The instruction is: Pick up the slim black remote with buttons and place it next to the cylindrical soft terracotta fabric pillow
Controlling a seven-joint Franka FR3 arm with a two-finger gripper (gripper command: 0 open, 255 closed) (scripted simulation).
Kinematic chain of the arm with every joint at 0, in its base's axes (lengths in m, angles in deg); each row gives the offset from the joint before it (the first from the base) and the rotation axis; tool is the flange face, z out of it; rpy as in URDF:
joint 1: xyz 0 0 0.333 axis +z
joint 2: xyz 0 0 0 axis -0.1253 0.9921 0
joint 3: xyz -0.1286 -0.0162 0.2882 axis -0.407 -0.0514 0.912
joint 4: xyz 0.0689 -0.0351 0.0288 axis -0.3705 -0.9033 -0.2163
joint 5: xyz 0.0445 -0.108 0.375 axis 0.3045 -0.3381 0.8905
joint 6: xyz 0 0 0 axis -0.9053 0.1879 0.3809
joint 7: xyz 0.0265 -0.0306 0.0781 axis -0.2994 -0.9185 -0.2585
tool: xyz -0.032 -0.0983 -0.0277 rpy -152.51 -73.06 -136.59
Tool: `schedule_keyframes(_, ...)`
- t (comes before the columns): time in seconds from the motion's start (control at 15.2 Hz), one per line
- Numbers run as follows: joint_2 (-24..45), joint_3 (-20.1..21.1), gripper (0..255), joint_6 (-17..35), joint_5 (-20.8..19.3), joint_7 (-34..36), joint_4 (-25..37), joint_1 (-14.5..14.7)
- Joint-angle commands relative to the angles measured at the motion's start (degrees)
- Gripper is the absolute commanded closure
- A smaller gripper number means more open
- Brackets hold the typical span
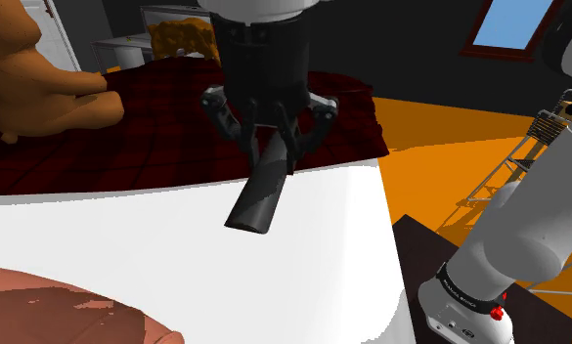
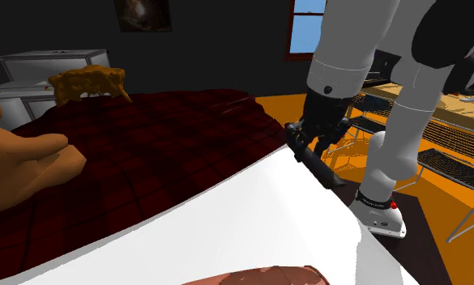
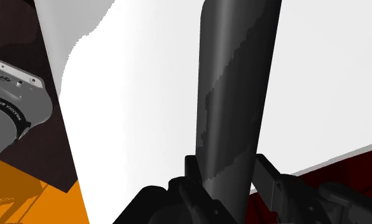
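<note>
We log: pincer (image 1: 270,154) clamped on dark remote (image 1: 257,193) at its upper end | remote tilted over white bed (image 1: 127,235), low end well above it | terracotta pillow (image 1: 54,308) well apart fr. remote, shoulder view's lower left.

Remote (image 1: 259,191) clasped in claw (image 1: 272,156), over bed (image 1: 176,264) just past the blanket (image 1: 156,137) edge. Teddy bear (image 1: 39,83) on blanket, shoulder view's left. Pillow (image 1: 49,308) on bed, lower left, well apart from remote. Stand (image 1: 420,244) beside bed, lower right.
</note>
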State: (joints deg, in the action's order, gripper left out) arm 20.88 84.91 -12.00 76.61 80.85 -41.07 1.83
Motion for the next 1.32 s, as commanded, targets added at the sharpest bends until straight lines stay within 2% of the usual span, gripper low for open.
schedule_keyframes(0.0,1.15,1.95,255,-0.99,-0.48,3.36,1.11,1.42)
schedule_keyframes(0.07,2.03,3.06,255,-1.53,-0.94,5.29,1.81,2.33)
schedule_keyframes(0.59,-1.88,1.46,255,5.56,2.11,3.97,-7.22,1.58)
schedule_keyframes(1.25,-4.12,0.66,255,13.58,3.8,3.79,-16.51,1.67)
